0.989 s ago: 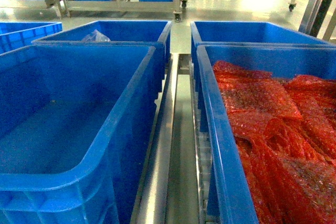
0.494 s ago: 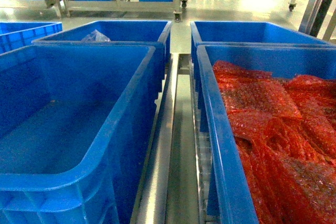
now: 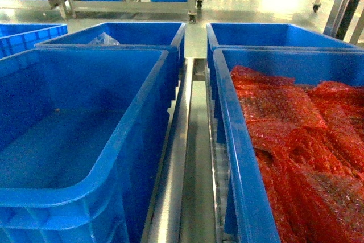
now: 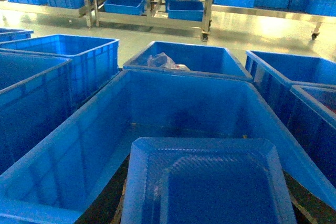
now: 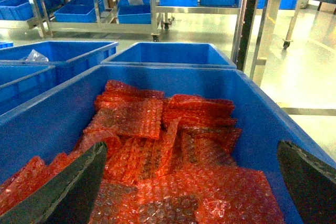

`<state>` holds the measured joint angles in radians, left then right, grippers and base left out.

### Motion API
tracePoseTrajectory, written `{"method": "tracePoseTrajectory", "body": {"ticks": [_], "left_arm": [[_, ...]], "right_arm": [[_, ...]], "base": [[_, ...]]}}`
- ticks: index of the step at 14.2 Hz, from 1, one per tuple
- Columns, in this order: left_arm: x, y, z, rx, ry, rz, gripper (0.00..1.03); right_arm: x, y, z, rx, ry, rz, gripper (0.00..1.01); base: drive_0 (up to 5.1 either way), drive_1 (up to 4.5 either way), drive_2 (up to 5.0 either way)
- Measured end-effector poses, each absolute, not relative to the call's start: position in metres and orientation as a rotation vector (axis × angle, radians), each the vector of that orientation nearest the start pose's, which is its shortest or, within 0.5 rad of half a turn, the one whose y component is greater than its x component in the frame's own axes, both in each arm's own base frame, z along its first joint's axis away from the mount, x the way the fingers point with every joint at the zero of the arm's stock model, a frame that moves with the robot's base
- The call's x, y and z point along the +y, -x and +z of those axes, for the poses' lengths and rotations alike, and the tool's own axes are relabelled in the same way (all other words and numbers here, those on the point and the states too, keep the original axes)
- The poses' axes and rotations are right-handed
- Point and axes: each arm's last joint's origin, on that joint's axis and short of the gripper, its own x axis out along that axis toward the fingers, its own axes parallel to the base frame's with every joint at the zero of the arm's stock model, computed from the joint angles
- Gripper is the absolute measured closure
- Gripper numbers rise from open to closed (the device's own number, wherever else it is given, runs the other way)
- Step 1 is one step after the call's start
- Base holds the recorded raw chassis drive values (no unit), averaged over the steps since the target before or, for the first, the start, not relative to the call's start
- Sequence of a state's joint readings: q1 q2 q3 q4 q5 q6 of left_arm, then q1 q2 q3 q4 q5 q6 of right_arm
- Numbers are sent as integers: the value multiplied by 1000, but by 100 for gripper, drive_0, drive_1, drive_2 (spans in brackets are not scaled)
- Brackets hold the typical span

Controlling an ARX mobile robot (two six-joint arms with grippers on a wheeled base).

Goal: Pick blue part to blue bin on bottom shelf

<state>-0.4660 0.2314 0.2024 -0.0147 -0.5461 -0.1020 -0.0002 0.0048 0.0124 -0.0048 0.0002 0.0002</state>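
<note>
Left wrist view: the blue part is seen close up, filling the lower frame. It is pinched in the left gripper, with dark fingers showing at both its sides. The part is held above the blue bin, apart from the bin's floor, which is bare where it can be seen.

Right wrist view: the right gripper is spread wide, with nothing between its fingers. It is held over the red-bag tote, above the red bags.

Head view: neither gripper is seen. The blue bin is on the left and the red-bag tote on the right, both on the bottom shelf, with the centre rail between them. More totes are lined up behind.
</note>
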Motion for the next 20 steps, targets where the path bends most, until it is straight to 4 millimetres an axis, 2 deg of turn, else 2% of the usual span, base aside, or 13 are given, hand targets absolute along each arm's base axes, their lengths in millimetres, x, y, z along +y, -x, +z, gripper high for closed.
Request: {"method": "tracePoseTrajectory", "body": {"ticks": [2,4,5,7,9,11,13,15,17,19,20], "left_arm": [[-33,-98,212,56,63,94,59],[-49,-113,222,73,-4,164,59],[-54,-134,229,64,2,172,59],[-69,-174,232,67,10,115,59],[-80,-224,227,125,32,70,59],[-83,-263,217,193,55,81,59],[-81,-272,204,240,40,92,59],[-79,-269,211,179,45,86,56],[-74,-258,218,138,-6,101,30],[-74,-258,217,141,-25,103,3],[-74,-258,217,141,-30,103,5]], "right_arm": [[0,-97,167,-3,0,0,3],[0,-97,167,-3,-1,0,3],[0,-97,167,-2,-1,0,3],[0,-97,167,-3,0,0,3],[0,-97,167,-2,0,0,3],[0,-97,167,-2,0,0,3],[0,-97,167,-3,0,0,3],[0,-97,167,-2,0,0,3],[0,-97,167,-2,0,0,3],[0,-97,167,-3,0,0,3],[0,-97,167,-3,0,0,3]], "base": [[0,0,0],[0,0,0],[0,0,0],[0,0,0],[0,0,0],[0,0,0],[0,0,0],[0,0,0],[0,0,0],[0,0,0],[0,0,0]]}}
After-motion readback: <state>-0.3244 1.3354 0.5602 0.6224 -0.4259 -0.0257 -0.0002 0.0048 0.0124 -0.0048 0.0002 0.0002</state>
